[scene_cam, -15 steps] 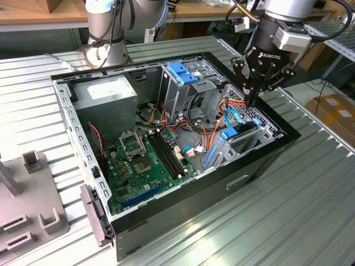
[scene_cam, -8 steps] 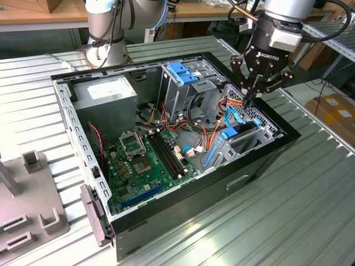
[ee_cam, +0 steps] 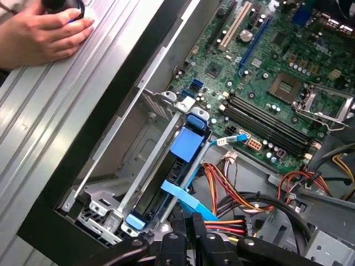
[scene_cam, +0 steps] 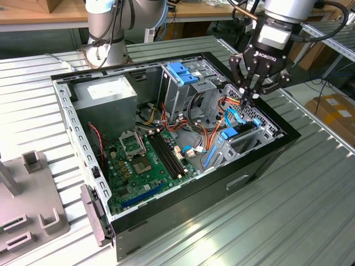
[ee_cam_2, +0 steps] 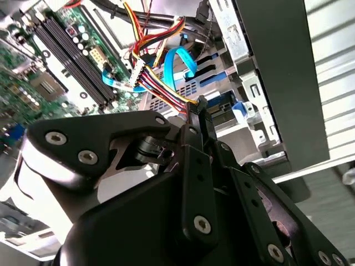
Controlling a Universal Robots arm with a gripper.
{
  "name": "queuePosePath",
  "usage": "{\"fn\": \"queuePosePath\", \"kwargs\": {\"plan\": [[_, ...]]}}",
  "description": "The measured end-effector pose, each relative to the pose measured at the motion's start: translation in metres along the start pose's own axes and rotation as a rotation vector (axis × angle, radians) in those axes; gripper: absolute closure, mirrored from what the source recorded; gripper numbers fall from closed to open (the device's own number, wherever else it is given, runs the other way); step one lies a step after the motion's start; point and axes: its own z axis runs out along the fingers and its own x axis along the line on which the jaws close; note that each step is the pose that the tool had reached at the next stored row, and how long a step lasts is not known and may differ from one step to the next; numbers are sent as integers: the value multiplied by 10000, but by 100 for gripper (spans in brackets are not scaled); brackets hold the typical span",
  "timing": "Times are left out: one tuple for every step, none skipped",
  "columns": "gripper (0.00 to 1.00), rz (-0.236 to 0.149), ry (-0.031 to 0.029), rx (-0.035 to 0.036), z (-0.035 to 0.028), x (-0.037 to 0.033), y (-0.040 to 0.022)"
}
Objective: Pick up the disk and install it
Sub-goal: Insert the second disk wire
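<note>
Blue plastic frames the disk, which sits on edge inside the lower drive bay of the open computer case, near the case's front corner on the exterior view's right. Its long axis runs along the case's side wall, one end toward the motherboard, where a broad blue tab caps the bracket. In the exterior view the disk shows as a blue strip among the bay's metal rails. The gripper hangs just above that bay, fingertips pinching a bundle of red, yellow and orange wires, close to a light blue flat cable. A person's hand rests on the ribbed metal table beside the case.
</note>
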Motion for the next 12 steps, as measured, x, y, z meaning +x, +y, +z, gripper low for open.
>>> {"fn": "queuePosePath", "kwargs": {"plan": [[84,180,-24,-17,1,0,0],[84,343,-46,-32,2,0,0],[84,627,-84,-59,4,0,0],[84,848,-114,-79,4,-1,0],[84,883,-118,-82,5,-1,0],[84,883,-119,-82,4,-1,0],[84,884,-119,-83,4,-1,-1],[84,885,-119,-83,4,0,0],[84,887,-119,-83,4,0,0],[84,886,-124,-81,4,0,0],[84,886,-132,-77,4,0,0],[84,887,-138,-74,4,0,-1]]}}
